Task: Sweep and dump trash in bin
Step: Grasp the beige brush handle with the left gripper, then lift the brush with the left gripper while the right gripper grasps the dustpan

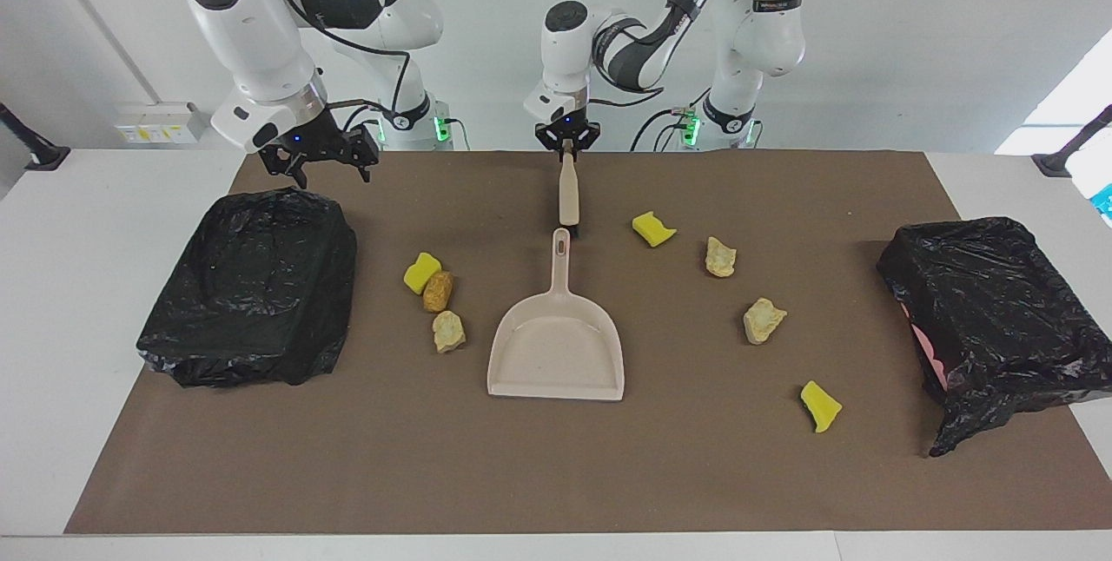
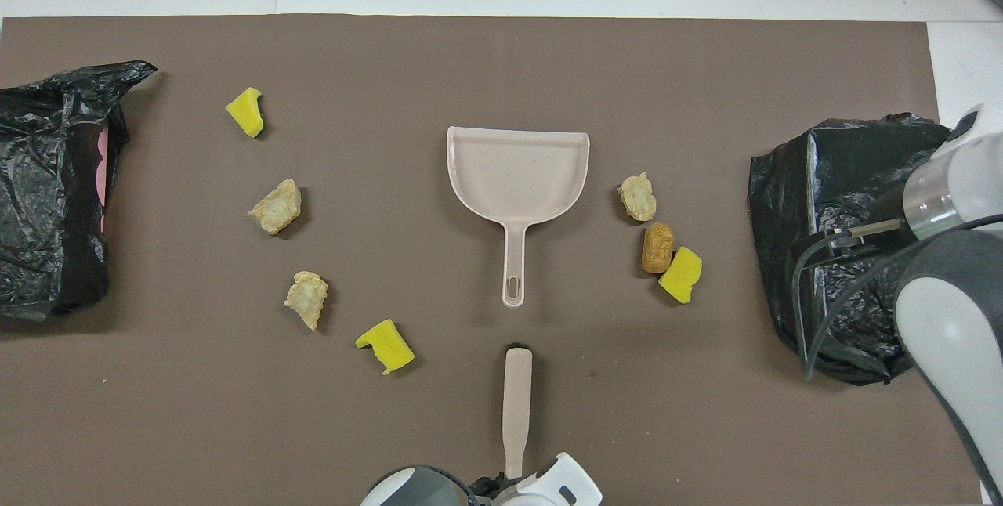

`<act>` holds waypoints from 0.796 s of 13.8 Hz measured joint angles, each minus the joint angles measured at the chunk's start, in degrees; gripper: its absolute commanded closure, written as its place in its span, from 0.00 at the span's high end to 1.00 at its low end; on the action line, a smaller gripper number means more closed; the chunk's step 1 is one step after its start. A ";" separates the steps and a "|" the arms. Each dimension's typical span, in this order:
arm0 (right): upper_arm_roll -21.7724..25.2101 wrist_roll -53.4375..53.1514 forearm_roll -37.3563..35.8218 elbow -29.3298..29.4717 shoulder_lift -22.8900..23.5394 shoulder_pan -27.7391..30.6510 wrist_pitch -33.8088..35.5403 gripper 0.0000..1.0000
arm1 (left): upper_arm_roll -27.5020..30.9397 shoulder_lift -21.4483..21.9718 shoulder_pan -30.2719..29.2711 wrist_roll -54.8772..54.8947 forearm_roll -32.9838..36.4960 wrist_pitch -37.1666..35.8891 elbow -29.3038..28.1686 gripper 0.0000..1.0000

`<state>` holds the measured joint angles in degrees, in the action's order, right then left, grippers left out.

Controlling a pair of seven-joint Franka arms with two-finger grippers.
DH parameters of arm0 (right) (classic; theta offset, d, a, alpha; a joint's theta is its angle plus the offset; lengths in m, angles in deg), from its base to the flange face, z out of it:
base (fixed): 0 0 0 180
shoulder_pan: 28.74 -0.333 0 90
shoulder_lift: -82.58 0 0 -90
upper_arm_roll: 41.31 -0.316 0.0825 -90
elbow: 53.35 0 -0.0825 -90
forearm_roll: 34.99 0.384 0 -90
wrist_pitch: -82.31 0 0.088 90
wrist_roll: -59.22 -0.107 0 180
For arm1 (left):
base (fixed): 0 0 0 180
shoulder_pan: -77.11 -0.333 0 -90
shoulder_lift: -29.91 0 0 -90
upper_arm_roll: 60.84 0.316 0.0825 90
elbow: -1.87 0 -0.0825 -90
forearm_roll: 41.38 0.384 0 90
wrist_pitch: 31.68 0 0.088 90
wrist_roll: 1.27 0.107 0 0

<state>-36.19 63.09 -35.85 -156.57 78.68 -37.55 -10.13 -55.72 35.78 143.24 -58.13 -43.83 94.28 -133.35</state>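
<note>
Several trash pieces lie on the brown mat. A yellow sponge chunk (image 1: 422, 272), an orange-brown lump (image 1: 438, 291) and a beige lump (image 1: 449, 331) cluster beside the dustpan, toward the right arm's end. Two more yellow chunks (image 1: 653, 228) (image 1: 820, 405) and two beige lumps (image 1: 720, 256) (image 1: 764, 320) lie scattered toward the left arm's end. A beige dustpan (image 1: 556, 353) lies flat at mid-table, handle toward the robots. My left gripper (image 1: 566, 144) is shut on a beige brush (image 1: 569, 192), whose tip is just short of the dustpan handle. My right gripper (image 1: 334, 172) is open and empty over a black-bagged bin (image 1: 252, 283).
A second black-bagged bin (image 1: 990, 309) stands at the left arm's end of the mat, its bag hanging loose at one corner. The brown mat (image 1: 556, 474) covers most of the white table.
</note>
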 measured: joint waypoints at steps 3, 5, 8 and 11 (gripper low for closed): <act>-0.24 -2.07 0.15 0.68 0.52 -2.12 -0.04 1.00 | 0.23 2.21 -5.46 4.86 0.04 -6.91 3.21 0.00; -1.21 -7.83 0.78 2.58 2.22 -4.18 -0.33 1.00 | 0.28 2.50 -9.77 8.56 0.12 -11.05 6.10 0.00; -2.29 -16.58 3.48 5.89 7.19 -7.54 -1.55 1.00 | 0.38 2.04 -18.14 16.29 0.39 -12.27 8.59 0.00; -2.37 -25.19 5.70 9.14 14.28 -11.84 -6.74 1.00 | 0.53 -0.74 -27.99 26.19 1.17 -12.27 11.57 0.00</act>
<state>-38.55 37.90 -30.15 -147.43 92.96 -49.39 -16.87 -55.19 35.04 115.26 -31.94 -42.66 82.01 -121.78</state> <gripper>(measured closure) 0.000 0.744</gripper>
